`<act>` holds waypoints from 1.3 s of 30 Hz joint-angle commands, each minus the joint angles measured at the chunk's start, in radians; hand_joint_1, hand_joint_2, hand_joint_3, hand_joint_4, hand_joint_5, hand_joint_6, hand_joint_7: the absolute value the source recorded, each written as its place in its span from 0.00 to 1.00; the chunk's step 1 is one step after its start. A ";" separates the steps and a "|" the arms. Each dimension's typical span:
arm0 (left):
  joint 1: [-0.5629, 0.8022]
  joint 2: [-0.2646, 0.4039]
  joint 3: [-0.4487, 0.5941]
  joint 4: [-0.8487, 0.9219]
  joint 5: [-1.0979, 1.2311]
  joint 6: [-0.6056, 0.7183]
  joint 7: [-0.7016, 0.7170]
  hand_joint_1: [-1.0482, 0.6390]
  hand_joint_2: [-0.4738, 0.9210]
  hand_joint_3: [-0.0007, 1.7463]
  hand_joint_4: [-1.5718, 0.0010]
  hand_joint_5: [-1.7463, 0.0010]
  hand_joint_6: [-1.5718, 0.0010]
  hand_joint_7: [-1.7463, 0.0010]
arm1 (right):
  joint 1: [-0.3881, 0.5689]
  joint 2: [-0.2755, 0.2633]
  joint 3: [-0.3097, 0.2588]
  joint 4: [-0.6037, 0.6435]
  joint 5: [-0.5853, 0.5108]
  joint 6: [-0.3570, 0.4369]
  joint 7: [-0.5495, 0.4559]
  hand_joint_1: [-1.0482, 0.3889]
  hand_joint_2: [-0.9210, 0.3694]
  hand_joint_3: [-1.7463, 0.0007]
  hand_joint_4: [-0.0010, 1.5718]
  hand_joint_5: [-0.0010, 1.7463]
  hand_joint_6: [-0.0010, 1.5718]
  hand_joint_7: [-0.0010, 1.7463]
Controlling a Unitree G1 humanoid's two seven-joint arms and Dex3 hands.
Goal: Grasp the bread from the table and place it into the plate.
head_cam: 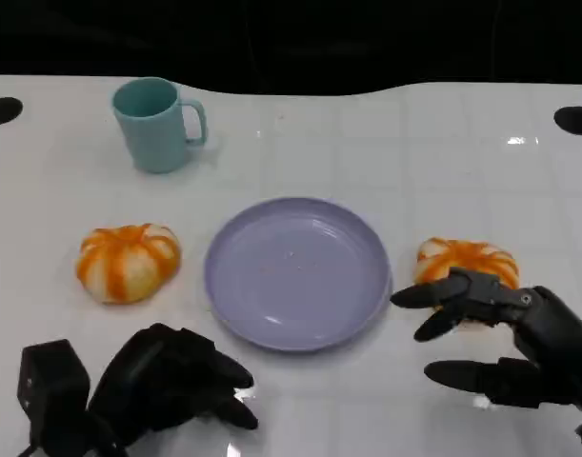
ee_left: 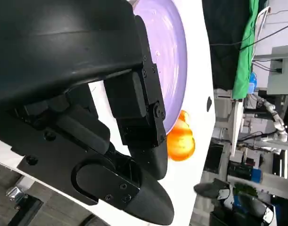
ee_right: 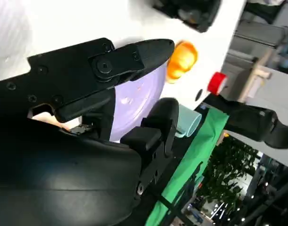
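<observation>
Head view: both hands sit at the near edge of the white counter (head_cam: 386,133); the things lie beyond them.
Left hand (head_cam: 167,381): nearest, low at the near left, fingers curled loosely inward, holding nothing; well short of the bread on its side.
Right hand (head_cam: 500,343): near right, fingers spread apart with nothing between them; the upper fingertips overlap the near edge of the right bread. They hover above it, not touching.
Right bread (head_cam: 467,262): orange-and-white striped bun on the counter, just beside the right rim of the plate, partly hidden by the fingers.
Plate (head_cam: 357,314): lavender, centre of the counter, nothing in it; sits between the two breads.
Left bread (head_cam: 129,262): same kind of bun, just left of the plate, untouched.
Mug (head_cam: 157,124): teal, upright, far left, well apart from everything else.
Step (judged): right hand closing in on the right bread; grasp not yet made, bread not yet in the plate.
Risk 1: fingers reach only the near edge, so lowering and closing here could roll or push the bun away rather than trap it.
Risk 2: the bun lies close to the rim; a sideways nudge could shove the plate.
Risk 3: soft bread, so a hard squeeze could dent it.
</observation>
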State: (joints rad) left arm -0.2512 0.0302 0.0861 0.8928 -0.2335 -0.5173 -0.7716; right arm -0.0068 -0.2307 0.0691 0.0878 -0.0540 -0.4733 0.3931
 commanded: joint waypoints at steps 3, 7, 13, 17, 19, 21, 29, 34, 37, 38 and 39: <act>0.000 0.018 0.011 0.007 -0.007 -0.008 -0.010 0.00 0.90 0.00 0.00 0.89 0.02 1.00 | -0.037 -0.074 -0.029 -0.027 -0.179 -0.032 -0.113 0.36 0.00 0.97 0.11 0.45 0.24 0.10; 0.005 0.019 0.009 0.002 0.003 -0.012 0.004 0.00 0.90 0.00 0.00 0.89 0.01 1.00 | -0.064 -0.123 -0.018 -0.039 -0.334 -0.014 -0.188 0.32 0.00 0.95 0.11 0.36 0.22 0.04; 0.010 0.020 0.006 -0.004 0.015 -0.021 0.016 0.00 0.91 0.00 0.00 0.88 0.01 1.00 | -0.095 -0.154 0.020 -0.058 -0.527 0.043 -0.274 0.29 0.00 0.95 0.10 0.29 0.19 0.01; 0.014 0.016 0.009 -0.009 0.002 -0.009 0.004 0.00 0.90 0.00 0.00 0.88 0.01 1.00 | -0.136 -0.171 0.063 -0.023 -0.666 0.080 -0.346 0.29 0.02 0.99 0.07 0.23 0.18 0.00; 0.014 0.015 0.009 -0.007 0.001 -0.012 0.002 0.00 0.90 0.00 0.00 0.88 0.01 1.00 | -0.155 -0.179 0.085 -0.007 -0.728 0.106 -0.376 0.28 0.01 0.99 0.07 0.22 0.17 0.00; 0.015 0.015 0.008 -0.008 0.004 -0.015 0.005 0.00 0.90 0.00 0.00 0.88 0.01 1.00 | -0.179 -0.181 0.107 0.023 -0.768 0.127 -0.403 0.27 0.02 1.00 0.06 0.22 0.17 0.00; 0.023 0.014 0.002 -0.022 0.007 -0.006 0.011 0.00 0.90 0.00 0.00 0.88 0.01 1.00 | -0.264 -0.187 0.188 0.128 -0.843 0.221 -0.425 0.25 0.02 1.00 0.05 0.20 0.14 0.00; 0.030 0.012 0.001 -0.031 0.008 -0.009 0.013 0.00 0.90 0.00 0.00 0.88 0.01 1.00 | -0.310 -0.183 0.234 0.196 -0.866 0.265 -0.436 0.24 0.03 1.00 0.05 0.20 0.13 0.00; 0.034 0.013 -0.001 -0.040 0.008 -0.008 0.013 0.00 0.90 0.00 0.00 0.88 0.01 1.00 | -0.339 -0.176 0.261 0.247 -0.870 0.291 -0.440 0.25 0.04 1.00 0.05 0.20 0.13 0.00; 0.035 0.013 -0.002 -0.042 0.009 -0.007 0.014 0.00 0.91 0.00 0.00 0.88 0.01 1.00 | -0.348 -0.176 0.270 0.263 -0.872 0.298 -0.443 0.25 0.04 1.00 0.05 0.20 0.13 0.00; 0.037 0.013 -0.002 -0.045 0.008 -0.005 0.014 0.00 0.91 0.00 0.00 0.88 0.01 1.00 | -0.358 -0.174 0.279 0.281 -0.875 0.305 -0.446 0.24 0.04 1.00 0.05 0.20 0.14 0.00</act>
State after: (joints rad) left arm -0.2249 0.0299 0.0829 0.8583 -0.2258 -0.5282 -0.7645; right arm -0.3343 -0.3983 0.3306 0.3291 -0.9259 -0.1870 -0.0380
